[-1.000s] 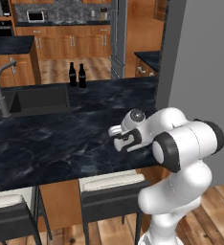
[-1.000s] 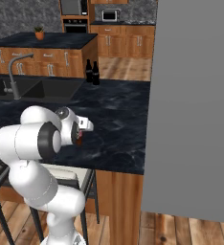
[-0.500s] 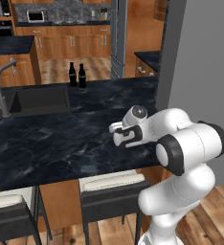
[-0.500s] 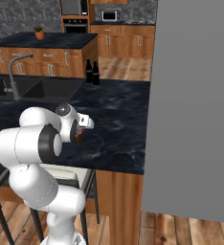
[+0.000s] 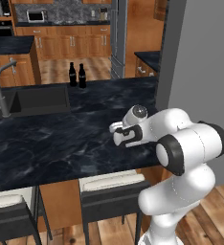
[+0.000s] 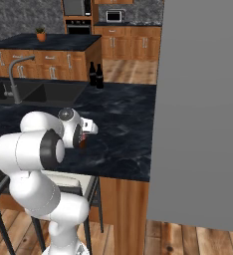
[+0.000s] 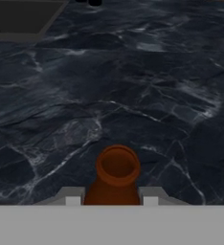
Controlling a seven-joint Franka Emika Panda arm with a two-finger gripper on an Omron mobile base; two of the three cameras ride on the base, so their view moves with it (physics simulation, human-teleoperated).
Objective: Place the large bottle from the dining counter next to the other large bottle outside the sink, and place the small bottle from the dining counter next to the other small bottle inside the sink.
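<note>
From the left base view, the gripper [image 5: 117,135] hangs over the dining counter [image 5: 61,139], and the white hand hides whatever it carries. At ten o'clock the sink [image 5: 35,98] is cut off by the picture's edge; its basin looks dark, its contents hard to make out. Two black bottles [image 5: 77,75] stand at eleven o'clock, just beyond the sink's corner.

From the right base view, a sliver of the small bottle [image 6: 82,143] shows amber under the hand; the rest is hidden.

In the hand view, the bottle's open neck [image 7: 117,167] rises at six o'clock, the fingers [image 7: 72,196] pinching it from both sides. Its body and label are cut off below.
</note>
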